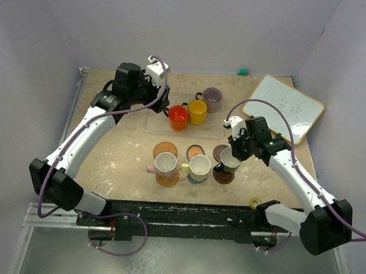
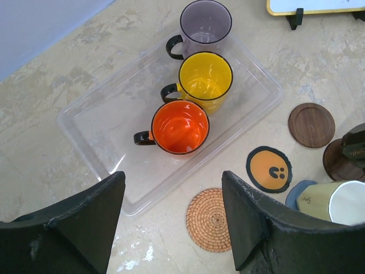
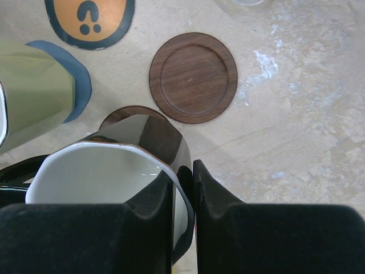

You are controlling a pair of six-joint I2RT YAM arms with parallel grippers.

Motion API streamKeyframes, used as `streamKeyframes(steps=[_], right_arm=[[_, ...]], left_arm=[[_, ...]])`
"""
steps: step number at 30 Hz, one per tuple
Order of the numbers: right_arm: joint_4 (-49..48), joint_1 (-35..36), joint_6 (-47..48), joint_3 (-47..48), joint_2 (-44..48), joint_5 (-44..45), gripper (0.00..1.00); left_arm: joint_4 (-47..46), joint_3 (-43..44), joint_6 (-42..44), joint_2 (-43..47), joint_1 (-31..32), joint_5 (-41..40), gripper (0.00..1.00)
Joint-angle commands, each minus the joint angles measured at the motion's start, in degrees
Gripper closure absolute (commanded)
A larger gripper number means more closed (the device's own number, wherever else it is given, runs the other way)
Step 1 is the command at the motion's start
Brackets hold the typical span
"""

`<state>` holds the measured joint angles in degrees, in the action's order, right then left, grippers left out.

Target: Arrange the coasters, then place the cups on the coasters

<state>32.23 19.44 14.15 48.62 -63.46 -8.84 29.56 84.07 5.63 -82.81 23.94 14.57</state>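
**Top external view**
- Clear plastic tray (image 1: 154, 125), far centre, holds three mugs in a diagonal row: red-orange mug (image 1: 177, 117), yellow mug (image 1: 197, 111), mauve-grey mug (image 1: 212, 99).
- Near row, left to right:
  - pink mug (image 1: 165, 164) on a woven coaster (image 1: 167, 180)
  - pale yellow-green mug (image 1: 199, 166) on the blue-grey coaster (image 1: 196, 179)
  - black mug (image 1: 230, 160) over a dark brown coaster (image 1: 223, 177)
- Just behind that row, each bare: second woven coaster (image 1: 165, 150), orange-centred coaster (image 1: 195, 152), second dark brown coaster (image 1: 220, 153).
- Whiteboard (image 1: 284, 107) at the far right.
- Yellow tape roll (image 1: 255, 203) at the near edge.

**Left wrist view**
- Left gripper (image 2: 172, 185) hangs above the tray's near edge.
- Its jaws stand wide apart with nothing between them (all three tray mugs lie beyond the fingertips).
- The second woven coaster lies on the table just beside the tray's edge.

**Right wrist view**
- Right gripper (image 3: 183, 171) is clamped on the black mug's rim, one finger inside the white interior, the other against the glossy outer wall.
- The mug overlaps the dark brown coaster below it; whether it rests there cannot be told.
- The second dark brown coaster lies just beyond, apart from the mug
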Motion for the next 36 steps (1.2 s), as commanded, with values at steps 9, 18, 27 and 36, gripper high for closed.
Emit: streamKeyframes(steps=[9,18,27,36], right_arm=[[-4.45,0.03,3.19,-1.44,-1.0,-8.3,1.0],[-5.05,0.0,4.94,-2.42,-3.39,-9.37,1.0],[-5.33,0.0,5.0,-2.67,-3.25,-9.27,0.98],[-3.15,0.07,6.06,-1.4,-3.86,-7.33,0.85]], left_arm=[[-2.93,0.13,0.55,1.03,-0.37,0.45,0.34],[-2.82,0.42,0.6,0.84,-0.46,0.96,0.34],[-2.59,0.31,0.63,1.11,-0.47,0.96,0.34],[-2.58,0.41,0.73,1.04,-0.47,0.83,0.34]])
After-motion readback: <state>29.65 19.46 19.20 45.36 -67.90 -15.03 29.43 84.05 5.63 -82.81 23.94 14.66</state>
